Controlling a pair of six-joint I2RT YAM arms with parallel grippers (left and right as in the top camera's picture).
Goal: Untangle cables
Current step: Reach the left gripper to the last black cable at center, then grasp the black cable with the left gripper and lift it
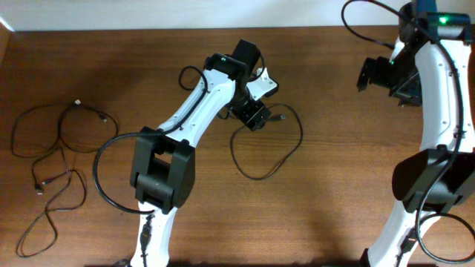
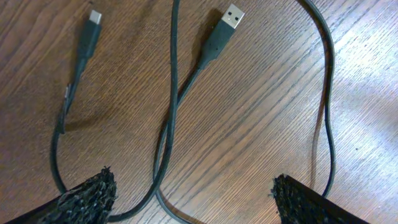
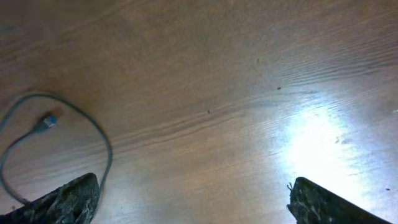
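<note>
lying loose below the spread left jaws, cables (image 2: 175, 62) on table (image 2: 261, 124).

evenly lit from above in the overhead view, with soft shadows on the table (image 1: 334, 185). crisp and sharp at the left wrist. hazy, blurred at the right wrist, with white glare low right.

My table (image 1: 334, 185) is brown wood with thin dark lines. The cables (image 2: 173, 74) on the table are black. One USB plug (image 2: 231, 15) has a shiny silver tip. My left arm (image 1: 200, 96) above the table is white and black. A small light (image 1: 444, 20) glows green.
</note>
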